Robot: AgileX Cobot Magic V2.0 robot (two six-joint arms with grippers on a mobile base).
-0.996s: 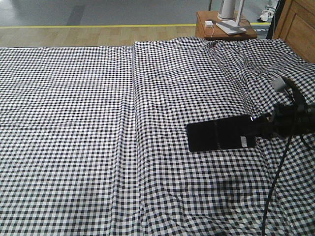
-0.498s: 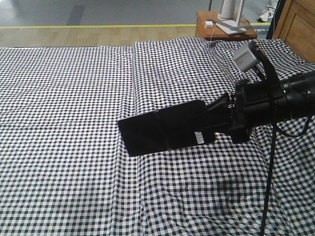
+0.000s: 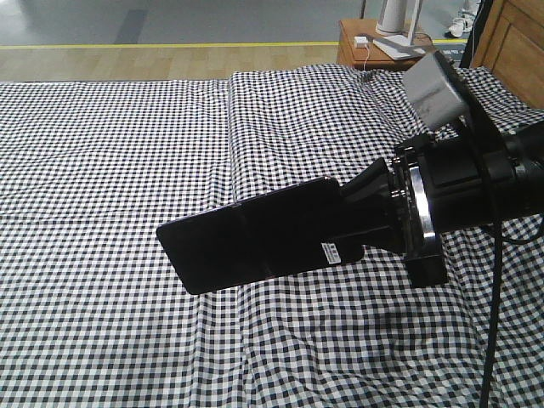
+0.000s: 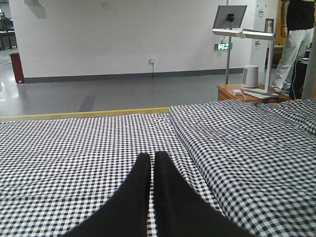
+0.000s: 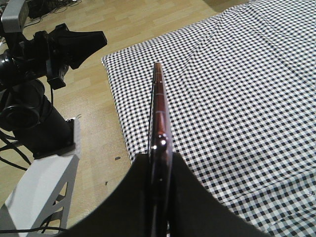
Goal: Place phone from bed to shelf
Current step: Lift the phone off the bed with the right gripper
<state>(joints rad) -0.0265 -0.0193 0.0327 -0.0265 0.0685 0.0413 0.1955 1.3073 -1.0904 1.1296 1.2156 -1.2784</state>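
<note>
Phone (image 3: 255, 242) hangs clear above the bed (image 3: 110, 153), one end clamped in your right jaws; your left jaws sit closed, empty. Pickup looks done; the carry to the unseen shelf remains.

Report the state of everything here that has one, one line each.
phone, clamped at one end, held in the air.
right gripper, shut on the phone.
left gripper, shut, holding nothing.
bed, creased, phone off it.
</note>
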